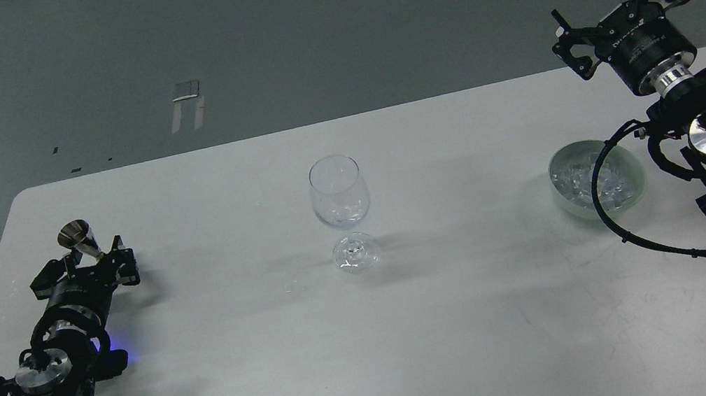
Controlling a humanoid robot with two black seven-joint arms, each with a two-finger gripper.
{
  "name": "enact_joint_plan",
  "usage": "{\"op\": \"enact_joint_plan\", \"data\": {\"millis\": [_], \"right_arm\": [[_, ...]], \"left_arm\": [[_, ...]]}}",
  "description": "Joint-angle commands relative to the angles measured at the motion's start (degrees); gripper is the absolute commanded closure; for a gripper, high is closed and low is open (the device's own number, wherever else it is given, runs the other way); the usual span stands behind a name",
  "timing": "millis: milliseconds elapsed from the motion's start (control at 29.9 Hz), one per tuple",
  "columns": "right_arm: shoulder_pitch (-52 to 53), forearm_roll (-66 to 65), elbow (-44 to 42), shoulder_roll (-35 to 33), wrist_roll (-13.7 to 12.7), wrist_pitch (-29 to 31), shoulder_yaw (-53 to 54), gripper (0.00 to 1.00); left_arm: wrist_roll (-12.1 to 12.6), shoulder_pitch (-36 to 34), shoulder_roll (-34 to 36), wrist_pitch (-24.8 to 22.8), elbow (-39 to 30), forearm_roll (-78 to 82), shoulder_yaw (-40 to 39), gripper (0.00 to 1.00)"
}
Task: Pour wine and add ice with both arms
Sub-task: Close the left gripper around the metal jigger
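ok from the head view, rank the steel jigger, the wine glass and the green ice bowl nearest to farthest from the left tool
1. Steel jigger: at the left tool itself, at the table's left side; whether it is gripped is unclear.
2. Wine glass: mid-table, upright.
3. Green ice bowl: far right, under the right arm.

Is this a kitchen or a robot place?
Probably a robot lab, not a kitchen: a plain white table on a bare grey floor with tape marks, holding only a wine glass and a bowl of ice.
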Motion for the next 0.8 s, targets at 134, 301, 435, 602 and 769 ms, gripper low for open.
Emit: {"op": "enact_joint_plan", "data": {"millis": [134,301,435,602,769], "right_arm": [[-0.2,0.0,-0.1,-0.1,0.0,0.0,-0.1,0.00],[-0.2,0.0,-0.2,-0.6,0.0,0.0,-0.1,0.00],[-0.1,0.0,-0.1,-0.6,0.0,0.0,-0.1,0.00],[-0.2,0.0,-0.1,-0.6,0.0,0.0,-0.1,0.00],[-0.3,0.0,-0.1,-0.7,0.0,0.0,-0.1,0.00]], "left_arm": [[0.5,0.1,0.0,-1.4,0.0,-0.1,0.0,0.63],[0.7,0.1,0.0,-2.3,0.0,-0.1,-0.1,0.71],[1.5,0.1,0.1,-3.4,0.0,-0.2,-0.1,0.79],[1.5,0.1,0.1,-3.5,0.0,-0.2,-0.7,0.79],[1.5,0.2,0.0,-4.2,0.0,-0.2,-0.7,0.79]]}}
